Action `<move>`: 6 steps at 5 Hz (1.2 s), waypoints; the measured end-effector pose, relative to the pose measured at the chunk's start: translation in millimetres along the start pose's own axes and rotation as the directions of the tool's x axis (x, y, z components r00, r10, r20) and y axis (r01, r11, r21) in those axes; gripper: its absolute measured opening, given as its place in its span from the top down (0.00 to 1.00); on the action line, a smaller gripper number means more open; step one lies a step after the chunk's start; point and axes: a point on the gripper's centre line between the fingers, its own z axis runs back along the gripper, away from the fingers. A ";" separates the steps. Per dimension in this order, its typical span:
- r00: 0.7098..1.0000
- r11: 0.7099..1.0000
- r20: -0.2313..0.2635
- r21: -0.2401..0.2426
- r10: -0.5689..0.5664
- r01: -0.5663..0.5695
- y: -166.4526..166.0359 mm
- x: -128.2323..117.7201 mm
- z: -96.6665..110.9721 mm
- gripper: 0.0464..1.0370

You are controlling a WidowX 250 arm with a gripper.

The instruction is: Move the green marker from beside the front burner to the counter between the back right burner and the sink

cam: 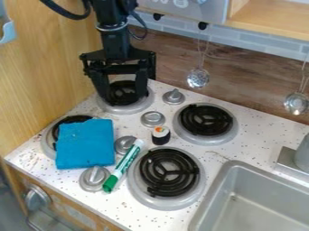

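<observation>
Black gripper (125,97): hanging open and empty above the far-left burner (129,109). Blue cloth (86,146): lying partly over the near-left burner (47,143). Green-capped marker (124,165), toy sushi (161,135): resting beyond the gripper's hold; nothing being grasped or lifted.

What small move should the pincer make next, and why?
Probably ease the pincer forward, staying high, toward the blue cloth. It hangs open and empty over the back burner nearest the wooden wall, while the cloth lies in front of that burner.
</observation>
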 end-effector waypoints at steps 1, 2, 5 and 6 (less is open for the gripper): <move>1.000 1.000 -0.030 0.012 0.000 0.000 1.9 -4.1 -9.9 0.03; 0.998 0.998 -0.052 0.048 -0.024 0.027 8.3 -7.6 -29.7 0.03; 0.996 0.990 -0.047 0.112 -0.078 0.083 21.0 -9.3 -94.8 0.03; 0.995 0.989 -0.036 0.110 -0.095 0.099 18.4 -7.7 -111.4 0.03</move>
